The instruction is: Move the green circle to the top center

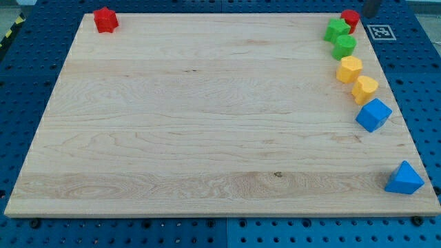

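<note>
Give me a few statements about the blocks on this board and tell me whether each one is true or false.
1. A red block sits at the board's top left corner. True.
2. The two green blocks lie at the view's bottom left. False: the green star-like block and the green circle are near the top right.
3. Two yellow blocks lie just below the green ones along the right edge. True.
4. A blue block sits near the bottom right corner. True.
5. My tip is touching the green circle. False: only a dark shape shows at the top right edge, clear of it; the tip's end cannot be made out.
</note>
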`<action>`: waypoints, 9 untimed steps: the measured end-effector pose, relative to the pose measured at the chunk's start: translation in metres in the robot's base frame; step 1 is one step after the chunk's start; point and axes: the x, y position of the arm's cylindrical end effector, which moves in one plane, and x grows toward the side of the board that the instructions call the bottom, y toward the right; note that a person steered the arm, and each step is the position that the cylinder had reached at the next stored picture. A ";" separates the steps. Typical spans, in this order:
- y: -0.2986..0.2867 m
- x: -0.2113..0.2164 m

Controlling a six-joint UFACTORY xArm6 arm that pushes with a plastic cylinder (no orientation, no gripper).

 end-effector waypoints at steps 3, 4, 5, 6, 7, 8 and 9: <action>-0.013 0.101; -0.031 0.101; -0.046 0.112; -0.046 0.121; -0.057 0.118; -0.087 0.115; -0.117 0.113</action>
